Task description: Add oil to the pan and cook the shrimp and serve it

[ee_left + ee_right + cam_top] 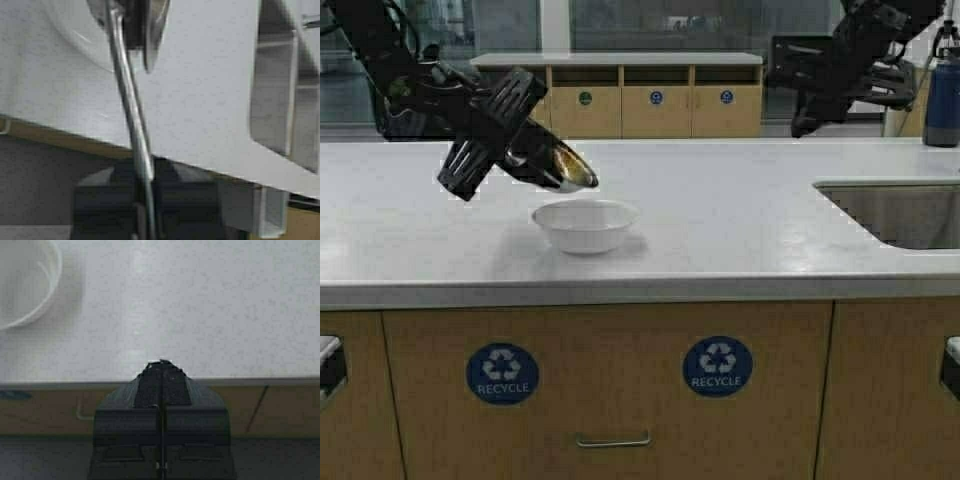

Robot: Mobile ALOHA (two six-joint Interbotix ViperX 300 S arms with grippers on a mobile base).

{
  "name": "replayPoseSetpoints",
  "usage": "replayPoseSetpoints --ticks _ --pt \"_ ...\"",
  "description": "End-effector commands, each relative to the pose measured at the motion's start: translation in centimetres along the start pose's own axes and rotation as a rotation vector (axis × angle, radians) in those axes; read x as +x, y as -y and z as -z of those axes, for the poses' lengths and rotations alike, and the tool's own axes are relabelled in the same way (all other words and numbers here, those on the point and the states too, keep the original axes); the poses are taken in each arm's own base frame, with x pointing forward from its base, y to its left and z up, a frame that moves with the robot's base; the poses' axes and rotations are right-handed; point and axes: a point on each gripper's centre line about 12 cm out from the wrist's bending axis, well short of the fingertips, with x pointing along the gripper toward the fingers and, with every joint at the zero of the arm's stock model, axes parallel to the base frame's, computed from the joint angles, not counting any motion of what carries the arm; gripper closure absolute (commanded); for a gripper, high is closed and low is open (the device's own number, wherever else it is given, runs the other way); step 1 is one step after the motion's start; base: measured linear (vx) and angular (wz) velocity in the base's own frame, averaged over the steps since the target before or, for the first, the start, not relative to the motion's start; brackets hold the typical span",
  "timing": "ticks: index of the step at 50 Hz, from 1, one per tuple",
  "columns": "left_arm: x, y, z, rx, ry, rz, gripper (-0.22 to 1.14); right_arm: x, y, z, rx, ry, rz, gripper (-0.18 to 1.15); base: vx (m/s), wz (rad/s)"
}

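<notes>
white bowl (585,224) on pale, seemingly speckled counter (740,220)

Shiny steel pan (563,168), glinting, browned inside; its handle (131,105) is polished metal. White bowl (585,224) looks smooth, glossy. Countertop (740,220) pale, speckled, matt. Cabinet fronts (620,370) wood-look.

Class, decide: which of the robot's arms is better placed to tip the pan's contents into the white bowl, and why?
Left. The left gripper holds the pan by its handle, tilted just above the white bowl. The right gripper is shut, empty and raised far off to the right.
</notes>
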Motion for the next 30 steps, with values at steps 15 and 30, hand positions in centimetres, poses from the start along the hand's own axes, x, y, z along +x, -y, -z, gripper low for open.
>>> replayPoseSetpoints --ticks 15,30 --pt "-1.0 3.6 -3.5 0.238 0.106 -0.024 0.89 0.3 0.0 -0.2 -0.001 0.017 0.006 0.90 0.00 0.00" --pt "-1.0 3.8 -4.1 0.299 0.120 -0.059 0.89 0.6 -0.1 -0.4 -0.002 0.020 0.007 0.90 0.00 0.00"
